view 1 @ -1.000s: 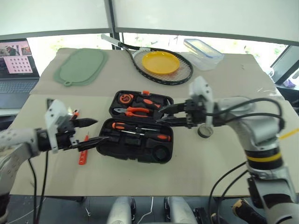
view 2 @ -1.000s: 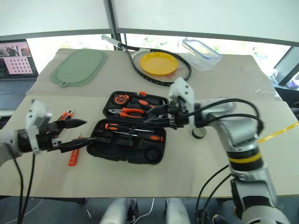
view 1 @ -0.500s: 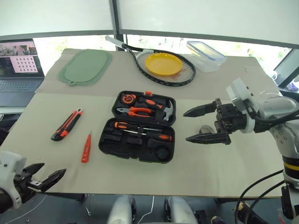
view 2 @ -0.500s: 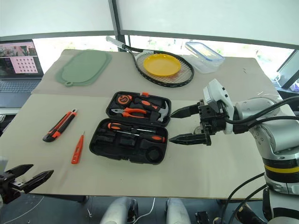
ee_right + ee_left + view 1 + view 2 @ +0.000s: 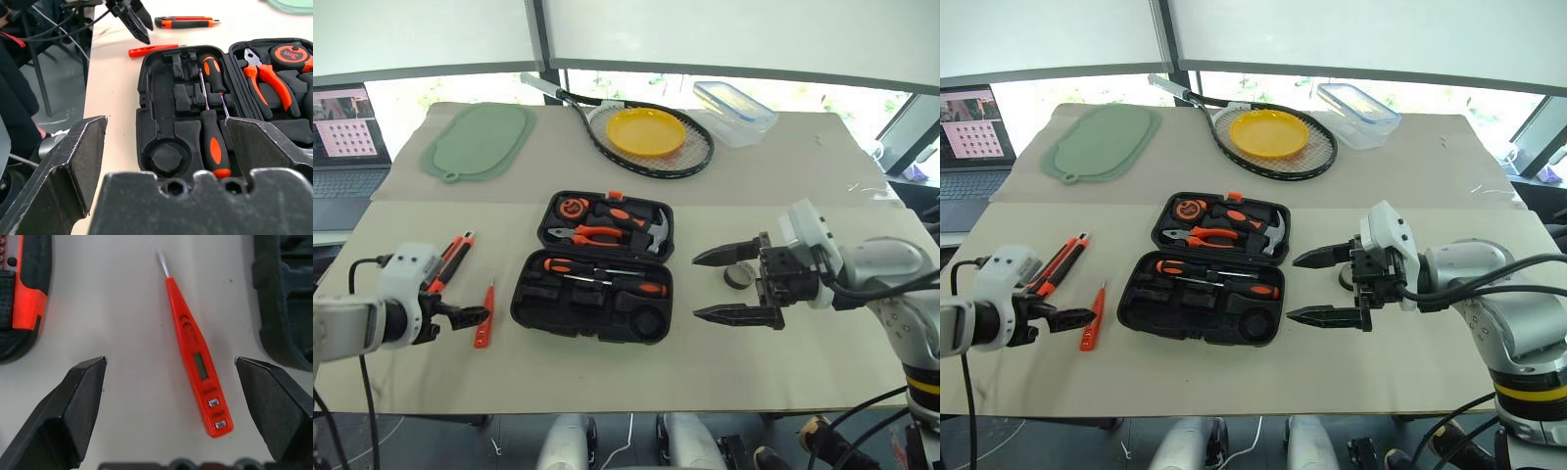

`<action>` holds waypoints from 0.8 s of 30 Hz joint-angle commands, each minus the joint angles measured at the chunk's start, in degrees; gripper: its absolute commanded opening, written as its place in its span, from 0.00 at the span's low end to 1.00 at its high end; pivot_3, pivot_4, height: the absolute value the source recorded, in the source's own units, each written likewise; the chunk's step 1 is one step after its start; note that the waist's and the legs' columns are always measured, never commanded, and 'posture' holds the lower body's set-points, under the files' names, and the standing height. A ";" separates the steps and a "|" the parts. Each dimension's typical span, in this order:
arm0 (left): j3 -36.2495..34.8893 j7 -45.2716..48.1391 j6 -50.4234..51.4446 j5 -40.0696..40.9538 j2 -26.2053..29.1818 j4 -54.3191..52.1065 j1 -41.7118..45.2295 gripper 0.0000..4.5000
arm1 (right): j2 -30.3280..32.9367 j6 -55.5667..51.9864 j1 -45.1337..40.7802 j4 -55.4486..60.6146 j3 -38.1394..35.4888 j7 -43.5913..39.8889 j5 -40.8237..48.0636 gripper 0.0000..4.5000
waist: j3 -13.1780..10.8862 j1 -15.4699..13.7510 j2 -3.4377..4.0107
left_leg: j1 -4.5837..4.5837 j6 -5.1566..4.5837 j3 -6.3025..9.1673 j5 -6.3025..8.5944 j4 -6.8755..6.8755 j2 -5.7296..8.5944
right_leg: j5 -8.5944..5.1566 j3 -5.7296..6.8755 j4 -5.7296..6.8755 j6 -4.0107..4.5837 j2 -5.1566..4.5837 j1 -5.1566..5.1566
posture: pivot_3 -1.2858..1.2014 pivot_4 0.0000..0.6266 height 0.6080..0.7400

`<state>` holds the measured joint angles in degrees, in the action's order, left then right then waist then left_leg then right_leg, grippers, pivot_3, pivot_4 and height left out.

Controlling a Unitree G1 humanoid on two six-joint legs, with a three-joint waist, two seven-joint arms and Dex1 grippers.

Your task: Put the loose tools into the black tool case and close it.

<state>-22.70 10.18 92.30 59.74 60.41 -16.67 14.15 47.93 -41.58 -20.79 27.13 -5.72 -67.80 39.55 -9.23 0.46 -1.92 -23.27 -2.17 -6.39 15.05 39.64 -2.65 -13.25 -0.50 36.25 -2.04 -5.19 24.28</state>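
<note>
Lying open on the beige table (image 5: 724, 362), the black hard-plastic tool case (image 5: 595, 305) holds two black-orange screwdrivers (image 5: 607, 277) running side to side. Left of it, the slim orange tester screwdriver (image 5: 195, 357) points its tip away from the robot, beside the orange-and-black utility knife (image 5: 448, 261). Left pincer (image 5: 475, 314) and right pincer (image 5: 717, 286) gape wide, empty; the small grey tape roll (image 5: 738, 277) sits right of the case.

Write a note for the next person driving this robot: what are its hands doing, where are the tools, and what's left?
Left gripper: open, empty, over the tester screwdriver.
Right gripper: open, empty, right of the tool case, by the tape roll.
Done: two screwdrivers lie in the open case.
Left: utility knife, tester and tape roll lie on the table; then close the case.
</note>
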 commanded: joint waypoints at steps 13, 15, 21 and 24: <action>24.13 -14.63 0.20 22.58 5.72 15.51 13.18 0.94 | -1.37 0.67 5.83 8.73 -4.24 9.47 4.63 1.00 | 0.02 -0.56 0.04 | 0.08 0.05 -0.04 -0.03 0.00 0.06 | 0.00 -0.02 0.03 0.01 -0.02 -0.03 | 0.52 0.24 0.99; 26.02 -15.29 0.20 22.53 4.91 16.71 14.22 0.84 | -0.96 0.54 6.27 9.20 -4.78 9.91 5.40 1.00 | 0.04 -0.79 0.07 | 0.10 0.05 -0.04 -0.03 0.00 0.09 | 0.00 -0.03 0.04 0.01 -0.01 -0.05 | 0.52 0.24 0.99; 29.04 -16.92 0.20 23.49 3.24 17.85 15.67 0.40 | 0.45 0.25 7.37 10.42 -6.03 10.54 7.25 1.00 | 0.15 -1.43 0.26 | 0.12 0.02 -0.04 -0.03 0.01 0.20 | 0.00 -0.05 0.02 -0.05 -0.05 -0.11 | 0.52 0.24 0.99; 29.09 -17.25 0.20 22.87 2.96 18.60 15.70 0.16 | 1.22 0.13 7.79 10.92 -6.52 10.88 8.50 1.00 | 0.16 -1.50 0.28 | 0.12 0.01 -0.04 -0.03 0.02 0.21 | 0.02 -0.07 0.00 -0.08 -0.06 -0.14 | 0.52 0.24 0.99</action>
<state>3.68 -7.62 91.55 81.60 64.84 1.12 30.94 48.15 -41.63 -12.99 35.91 -10.04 -57.16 46.36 -9.07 -1.04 -1.63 -23.15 -2.17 -6.42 15.02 39.67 -2.44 -13.23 -0.57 36.25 -2.12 -5.25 24.14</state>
